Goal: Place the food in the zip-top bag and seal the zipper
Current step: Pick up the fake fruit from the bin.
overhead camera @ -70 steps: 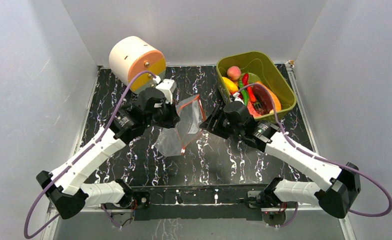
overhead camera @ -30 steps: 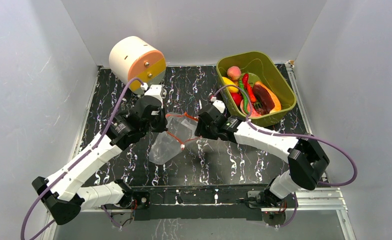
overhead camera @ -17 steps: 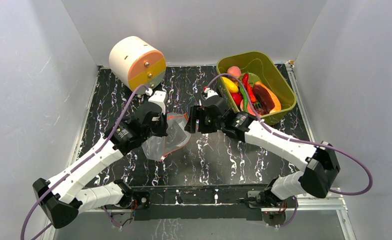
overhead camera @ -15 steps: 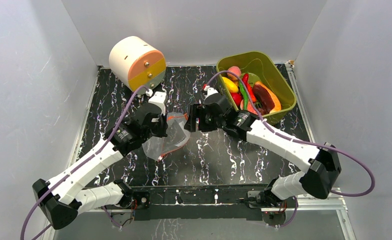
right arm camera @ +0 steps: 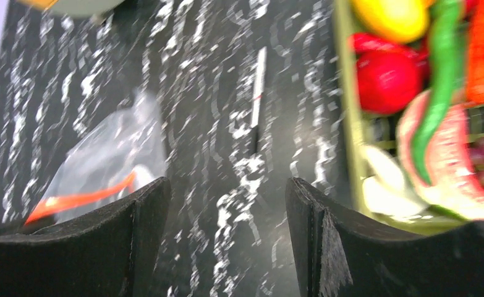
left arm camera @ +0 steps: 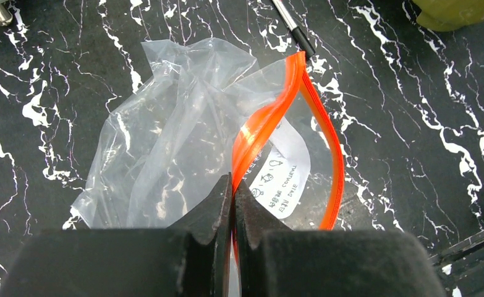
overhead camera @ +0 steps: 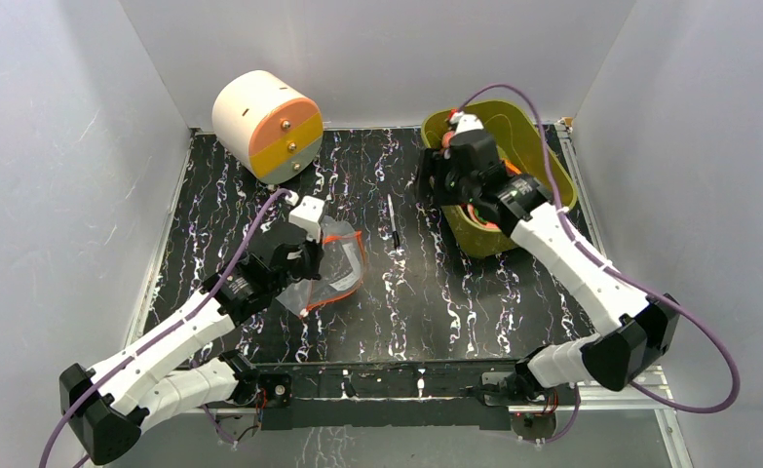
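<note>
The left end effector (left arm camera: 233, 180) is pressed together on the zipper (left arm camera: 269, 117), pinching the orange strip partway along one rim. Compared with a second ago, it has drawn the zip-top bag (left arm camera: 177, 124) nearer. The bag now lies crumpled on the counter (overhead camera: 455, 292), at about 9 o'clock from the centre. Its mouth gapes toward 3 o'clock, and a white printed label shows through the clear film. A thin black stick (overhead camera: 393, 222), covered before by the arms, lies at 1 o'clock from the bag. The right end effector (right arm camera: 227, 185) has left the bag's mouth and swung to 1 o'clock. Its fingers are spread with nothing between them, over the left side of the olive tub (overhead camera: 538, 136). The food (right arm camera: 440, 80) is all in the tub. The cream and orange cylinder (overhead camera: 265, 122) stands at 11 o'clock as before.
</note>
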You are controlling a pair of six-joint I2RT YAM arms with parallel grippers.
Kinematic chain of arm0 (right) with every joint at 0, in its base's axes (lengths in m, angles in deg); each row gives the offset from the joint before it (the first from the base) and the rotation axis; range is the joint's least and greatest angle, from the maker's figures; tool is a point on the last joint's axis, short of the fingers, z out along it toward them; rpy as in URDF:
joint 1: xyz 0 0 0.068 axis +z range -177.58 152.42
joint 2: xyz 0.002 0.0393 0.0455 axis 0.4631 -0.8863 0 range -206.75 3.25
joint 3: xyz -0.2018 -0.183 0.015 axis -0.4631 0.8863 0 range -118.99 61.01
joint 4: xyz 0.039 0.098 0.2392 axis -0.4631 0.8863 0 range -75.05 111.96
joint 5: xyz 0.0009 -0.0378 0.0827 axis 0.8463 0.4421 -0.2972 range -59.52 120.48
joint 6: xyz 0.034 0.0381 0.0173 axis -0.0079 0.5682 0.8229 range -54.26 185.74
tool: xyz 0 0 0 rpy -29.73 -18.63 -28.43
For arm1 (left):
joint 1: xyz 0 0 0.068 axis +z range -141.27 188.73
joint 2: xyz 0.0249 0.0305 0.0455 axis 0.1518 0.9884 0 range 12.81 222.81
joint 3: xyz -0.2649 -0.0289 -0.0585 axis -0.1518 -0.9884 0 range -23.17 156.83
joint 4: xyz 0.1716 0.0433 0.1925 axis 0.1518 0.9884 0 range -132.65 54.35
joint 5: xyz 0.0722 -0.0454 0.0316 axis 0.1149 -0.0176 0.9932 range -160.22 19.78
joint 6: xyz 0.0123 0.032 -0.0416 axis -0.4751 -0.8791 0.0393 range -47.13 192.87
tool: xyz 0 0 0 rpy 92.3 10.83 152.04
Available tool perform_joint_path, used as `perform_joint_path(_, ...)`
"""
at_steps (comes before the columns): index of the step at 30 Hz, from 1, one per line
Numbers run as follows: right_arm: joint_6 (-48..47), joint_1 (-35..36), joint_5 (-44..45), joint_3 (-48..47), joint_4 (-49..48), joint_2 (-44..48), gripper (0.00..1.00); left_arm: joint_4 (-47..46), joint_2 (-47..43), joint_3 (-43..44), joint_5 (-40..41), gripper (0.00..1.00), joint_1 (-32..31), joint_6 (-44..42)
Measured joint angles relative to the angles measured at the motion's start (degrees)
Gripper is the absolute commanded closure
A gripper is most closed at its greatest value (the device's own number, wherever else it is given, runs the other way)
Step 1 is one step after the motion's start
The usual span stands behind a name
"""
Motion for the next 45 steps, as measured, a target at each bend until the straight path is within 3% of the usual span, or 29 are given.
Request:
perform_joint_path(11,-10.36,-17.05,6.36,-7.52,-0.87,-13.79,0.49,-1.33,0.04,-0.59,-1.57,1.00,0.00,-1.77)
perform_joint_path(20,-16.33,-24.96,2.34,-14.32,-3.15,-30.60,0.57,-1.73,0.46,-1.07,-2.67,1.00,0.00,-1.88)
perform_joint_path(33,-17.79,-26.16,-3.82,-23.08,-13.31,-41.88,0.30,-2.60,3.34,-1.09,-3.04,1.00,0.00,-2.27)
perform_joint_path(36,-16.59,-26.84,-5.25,-23.21,-17.20,-42.82,0.16,-2.60,3.78,-1.09,-3.32,1.00,0.00,-2.27)
perform_joint_path(41,-14.38,-27.85,-8.35,-24.24,-22.91,-46.25,0.03,-2.60,4.46,-1.16,-3.45,1.00,0.00,-2.25)
perform_joint_path(45,-13.16,-28.68,-10.71,-24.24,-25.24,-48.78,0.02,-2.60,4.44,-1.16,-3.45,1.00,0.00,-2.25)
